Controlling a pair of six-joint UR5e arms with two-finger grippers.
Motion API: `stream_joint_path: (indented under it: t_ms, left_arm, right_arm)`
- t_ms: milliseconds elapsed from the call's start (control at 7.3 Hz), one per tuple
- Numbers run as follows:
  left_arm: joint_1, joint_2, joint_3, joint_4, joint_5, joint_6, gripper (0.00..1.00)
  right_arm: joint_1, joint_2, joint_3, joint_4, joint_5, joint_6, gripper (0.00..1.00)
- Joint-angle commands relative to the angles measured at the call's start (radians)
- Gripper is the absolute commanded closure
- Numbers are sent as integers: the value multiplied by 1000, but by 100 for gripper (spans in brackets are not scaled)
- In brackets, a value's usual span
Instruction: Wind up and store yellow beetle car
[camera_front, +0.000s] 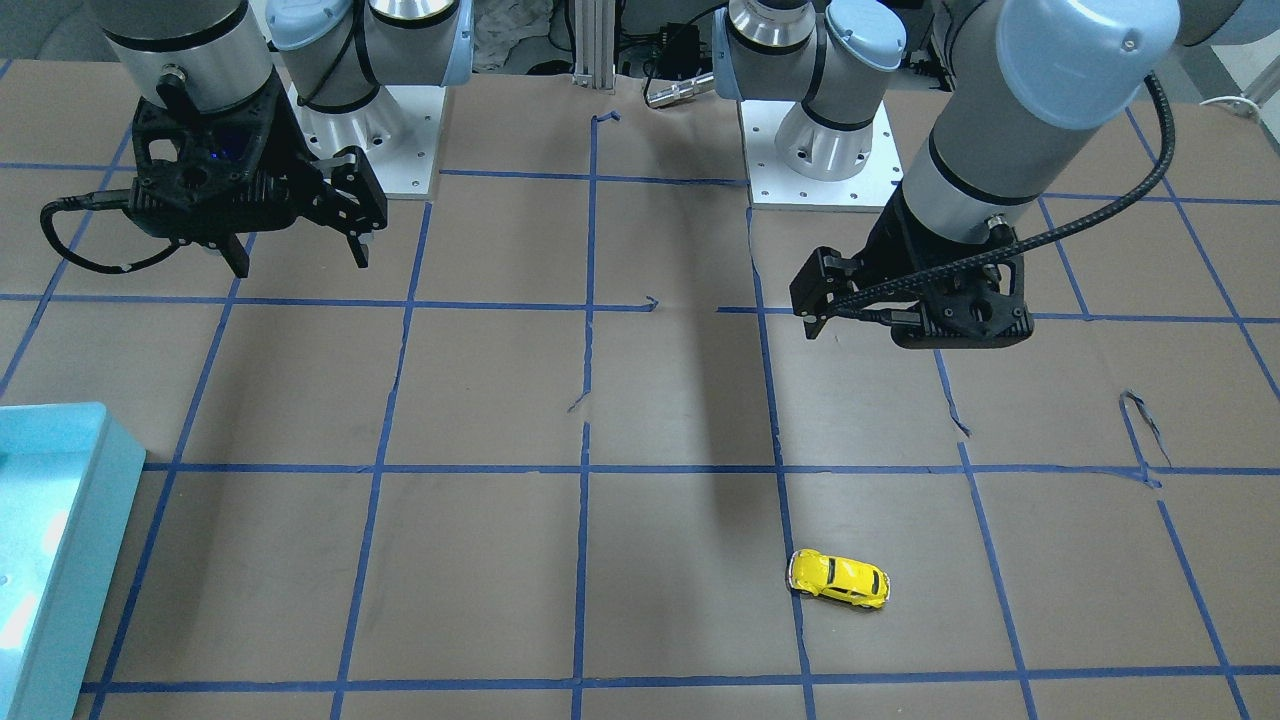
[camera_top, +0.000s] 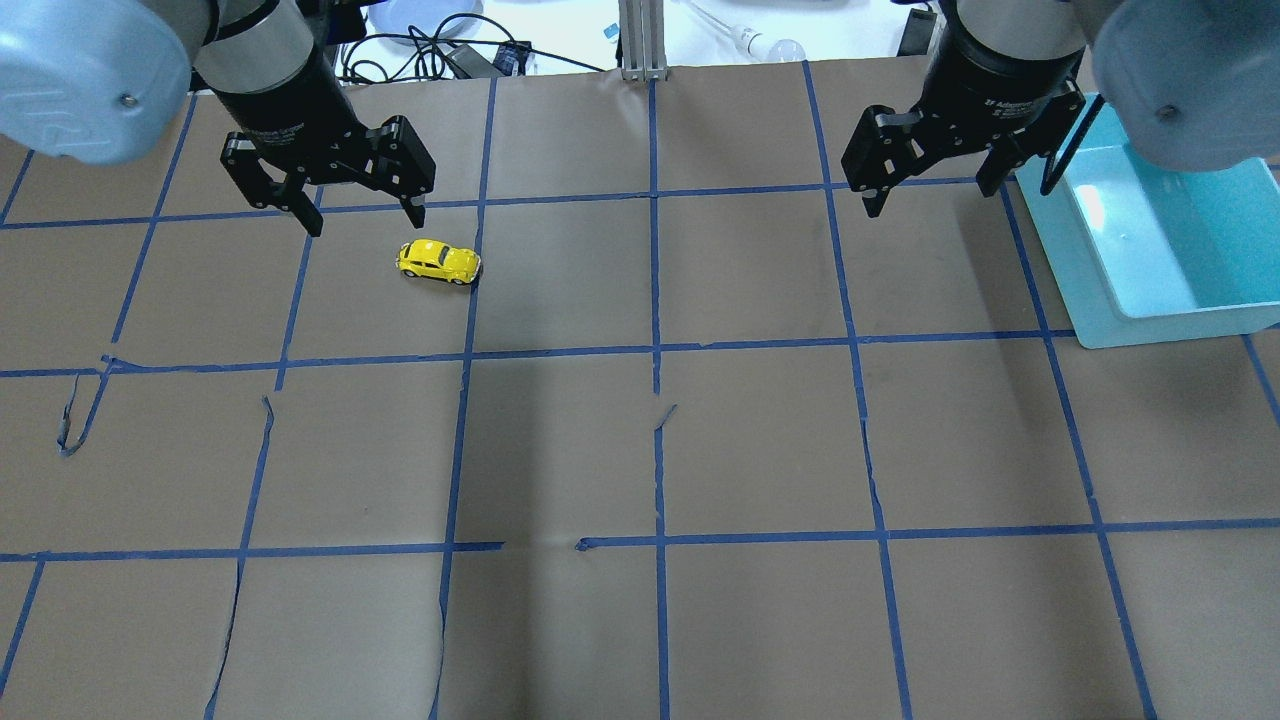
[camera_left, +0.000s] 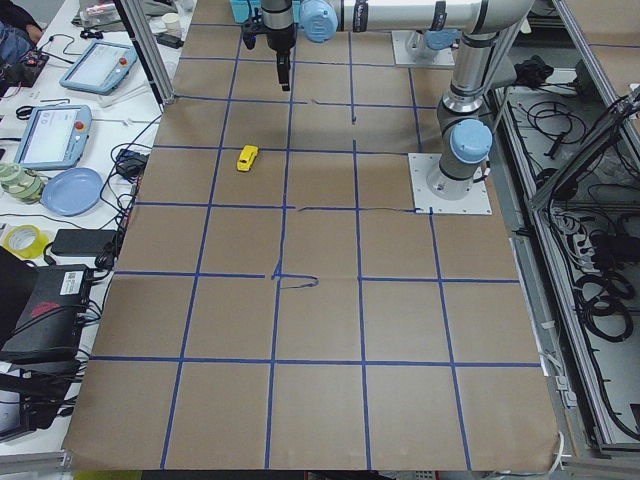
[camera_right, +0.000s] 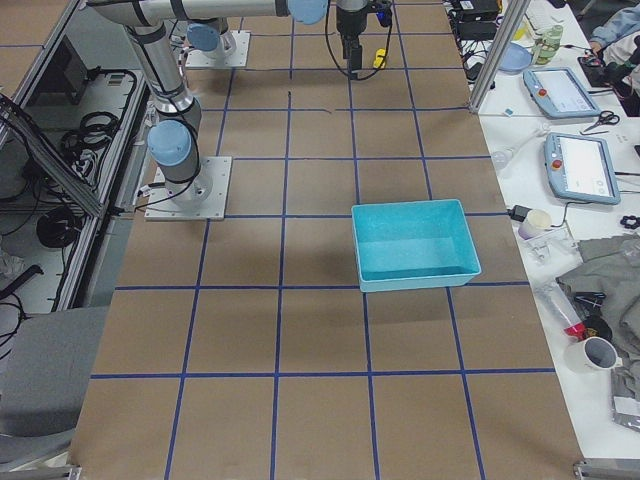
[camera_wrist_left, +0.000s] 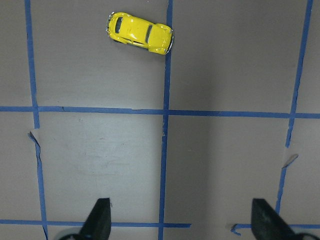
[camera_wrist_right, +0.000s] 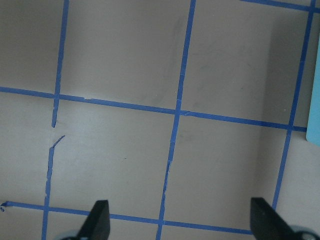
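Fingers of your left gripper and right gripper hang wide apart, empty, above the brown paper-covered table. Farther out, on the left half near the far edge, stands the small glossy yellow beetle car; a light-blue plastic tray sits by the right edge.

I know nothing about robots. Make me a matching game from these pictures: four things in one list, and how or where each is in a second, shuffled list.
1. yellow beetle car
2. left gripper
3. right gripper
4. bin

A. open, far from the car
B. turquoise, on the robot's right
C. open, close to the car
D. resting on its wheels, unheld

Pairs: 1-D, 2-C, 3-A, 4-B
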Motion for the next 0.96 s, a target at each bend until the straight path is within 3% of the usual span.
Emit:
stream_joint_path:
  t_ms: [0,822]
  left_arm:
    - [-2,-1,-3,1,-3,-1,0]
    - [-1,3,-7,3,-1,8,0]
  right_arm:
    - [-1,0,6,0,1,0,0]
    - [-1,0,6,-2,3,-2,0]
